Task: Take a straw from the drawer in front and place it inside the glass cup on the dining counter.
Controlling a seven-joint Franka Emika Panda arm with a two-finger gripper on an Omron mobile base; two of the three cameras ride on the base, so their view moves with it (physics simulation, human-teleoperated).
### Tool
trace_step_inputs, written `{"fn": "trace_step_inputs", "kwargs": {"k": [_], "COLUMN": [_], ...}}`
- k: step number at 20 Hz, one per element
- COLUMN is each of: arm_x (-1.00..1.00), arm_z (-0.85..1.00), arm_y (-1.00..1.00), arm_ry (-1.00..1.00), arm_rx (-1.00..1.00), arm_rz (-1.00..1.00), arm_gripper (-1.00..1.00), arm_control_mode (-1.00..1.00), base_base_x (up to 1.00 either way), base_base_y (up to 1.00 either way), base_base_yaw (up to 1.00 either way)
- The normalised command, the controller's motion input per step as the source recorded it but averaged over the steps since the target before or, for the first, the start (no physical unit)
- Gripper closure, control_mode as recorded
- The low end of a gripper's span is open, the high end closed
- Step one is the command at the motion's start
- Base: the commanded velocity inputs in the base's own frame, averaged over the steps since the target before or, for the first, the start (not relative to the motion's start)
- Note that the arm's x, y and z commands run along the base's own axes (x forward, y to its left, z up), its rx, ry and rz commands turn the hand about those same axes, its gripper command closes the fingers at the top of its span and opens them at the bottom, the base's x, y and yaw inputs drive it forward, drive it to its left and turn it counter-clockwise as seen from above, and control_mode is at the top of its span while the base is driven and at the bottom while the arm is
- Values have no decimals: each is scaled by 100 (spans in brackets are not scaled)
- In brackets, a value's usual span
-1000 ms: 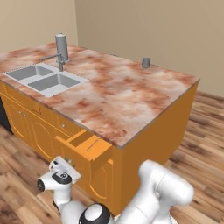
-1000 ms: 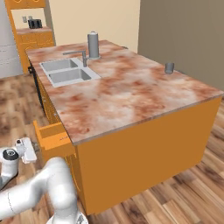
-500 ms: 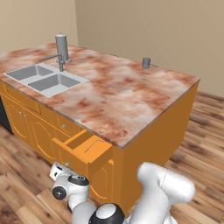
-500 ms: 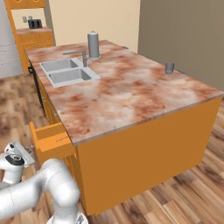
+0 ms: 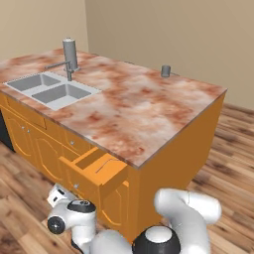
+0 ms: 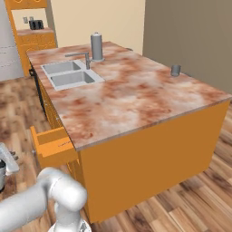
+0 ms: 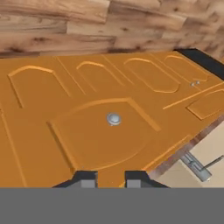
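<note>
— What's the bench [image 5: 149, 114] like?
— Reddish-brown and cream marbled stone on orange cabinets.
— And on top of it?
— A glass cup [image 5: 165, 71] near the far edge — well apart from the tall grey cylinder [image 5: 70, 53] standing beside the sunken double sink [image 5: 52, 91].

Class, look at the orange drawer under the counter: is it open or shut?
Open: the drawer juts out from the cabinet front, and a thin straw lies inside it.

Even, bright rendered light with no glare, soft faint shadows under the counter [image 5: 149, 106] edge and inside the sink [image 6: 72, 77], base views fairly sharp, hand view softer and blurry toward its top edge.
</note>
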Motion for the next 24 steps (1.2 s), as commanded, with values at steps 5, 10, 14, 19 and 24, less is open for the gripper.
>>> {"fn": "trace_step_inputs", "kwargs": {"k": [5, 10, 14, 19, 24], "arm_x": [-16, 2, 3, 15, 69], "arm_z": [100, 100, 100, 82, -8], "arm_y": [-3, -27, -65, -68, -14], "arm_ry": [19, 32, 37, 36, 39], "arm_rx": [5, 5, 8, 7, 0], "arm_rz": [-10, -10, -9, -7, 9], "arm_gripper": [-100, -100, -100, -100, -100], "arm_control_mode": [-100, -100, -100, -100, -100], "base_base_x": [0, 0, 0, 0, 0], "base_base_y": [0, 0, 0, 0, 0], "base_base_yaw": [0, 0, 0, 0, 0]}}
